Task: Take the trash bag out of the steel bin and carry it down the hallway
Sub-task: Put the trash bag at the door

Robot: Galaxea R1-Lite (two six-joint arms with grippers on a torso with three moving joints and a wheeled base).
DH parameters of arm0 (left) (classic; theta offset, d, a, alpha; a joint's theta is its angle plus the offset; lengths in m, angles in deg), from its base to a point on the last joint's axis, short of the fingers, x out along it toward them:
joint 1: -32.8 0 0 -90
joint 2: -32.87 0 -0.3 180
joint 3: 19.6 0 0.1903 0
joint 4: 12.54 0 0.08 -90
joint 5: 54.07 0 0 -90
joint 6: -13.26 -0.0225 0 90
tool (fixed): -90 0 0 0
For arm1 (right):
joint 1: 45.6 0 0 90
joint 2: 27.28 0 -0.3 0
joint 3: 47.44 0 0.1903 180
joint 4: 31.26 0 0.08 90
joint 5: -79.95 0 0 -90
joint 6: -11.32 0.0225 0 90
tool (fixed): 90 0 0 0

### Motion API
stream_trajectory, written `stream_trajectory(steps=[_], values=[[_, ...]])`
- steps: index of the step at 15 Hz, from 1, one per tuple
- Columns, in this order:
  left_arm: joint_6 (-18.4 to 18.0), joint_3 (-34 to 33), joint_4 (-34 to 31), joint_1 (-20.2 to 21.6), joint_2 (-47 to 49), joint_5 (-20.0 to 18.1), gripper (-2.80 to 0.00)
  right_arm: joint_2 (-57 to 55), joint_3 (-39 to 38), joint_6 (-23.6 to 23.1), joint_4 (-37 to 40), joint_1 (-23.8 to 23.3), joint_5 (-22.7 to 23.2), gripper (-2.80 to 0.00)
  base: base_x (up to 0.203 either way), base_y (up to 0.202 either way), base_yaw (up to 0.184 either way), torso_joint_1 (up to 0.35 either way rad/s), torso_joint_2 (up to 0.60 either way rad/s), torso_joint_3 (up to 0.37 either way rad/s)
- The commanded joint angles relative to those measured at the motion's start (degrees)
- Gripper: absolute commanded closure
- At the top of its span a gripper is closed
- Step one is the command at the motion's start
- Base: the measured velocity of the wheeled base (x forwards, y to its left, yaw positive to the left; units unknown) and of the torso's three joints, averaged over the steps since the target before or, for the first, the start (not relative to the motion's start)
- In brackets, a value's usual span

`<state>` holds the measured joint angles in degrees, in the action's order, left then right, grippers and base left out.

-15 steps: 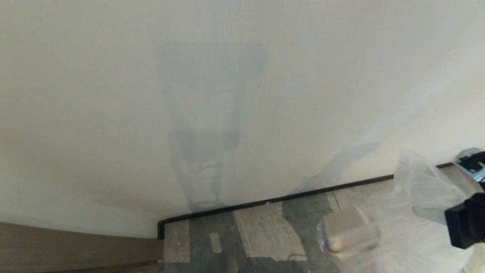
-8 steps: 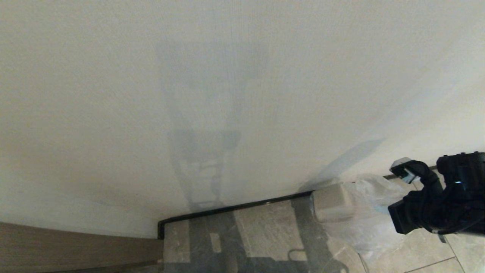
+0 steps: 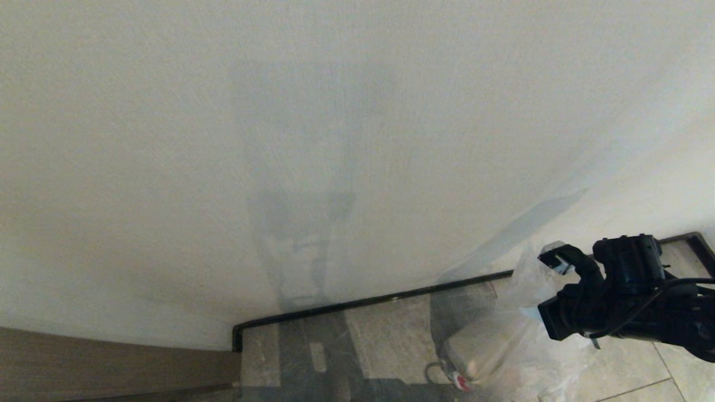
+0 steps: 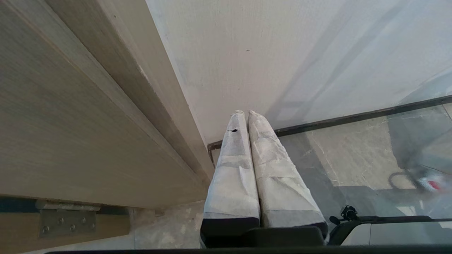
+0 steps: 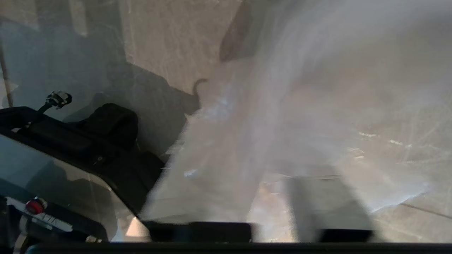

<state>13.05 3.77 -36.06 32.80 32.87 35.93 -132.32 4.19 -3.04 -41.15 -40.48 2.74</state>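
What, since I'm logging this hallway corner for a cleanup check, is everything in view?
trash bag: one, clear, low by the wall
lump: one, beige, inside the bag
wall: one, white, ahead
baseboard: one, dark, at the wall's foot
floor: one, grey-beige tiles, below
door: one, pale wood, left
hinge: one, grey, by the door
left tool: one, white-wrapped, shut, near the door
right tool: one, black, at the bag

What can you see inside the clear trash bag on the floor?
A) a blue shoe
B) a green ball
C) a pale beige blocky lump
C: the head view shows a pale beige blocky lump through the clear trash bag, which lies on the tiled floor by the wall.
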Motion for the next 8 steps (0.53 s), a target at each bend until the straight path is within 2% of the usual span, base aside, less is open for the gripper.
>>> stream_trajectory(steps=[1,4,8], values=[[0.03,0.00,-0.02,0.00,0.00,0.00,0.00,-0.96,0.21,-0.49,-0.75,-0.11,-0.22,-2.80,0.000,0.000,0.000,0.000,0.00,0.000],[0.03,0.00,0.00,0.00,-0.09,0.00,0.00,0.87,-1.09,-0.01,-1.17,-0.80,-0.16,-2.80,0.000,0.000,0.000,0.000,0.00,0.000],[0.03,0.00,-0.02,0.00,0.00,0.00,0.00,9.96,-5.97,1.59,-0.89,-3.66,-0.12,-2.80,0.000,0.000,0.000,0.000,0.00,0.000]])
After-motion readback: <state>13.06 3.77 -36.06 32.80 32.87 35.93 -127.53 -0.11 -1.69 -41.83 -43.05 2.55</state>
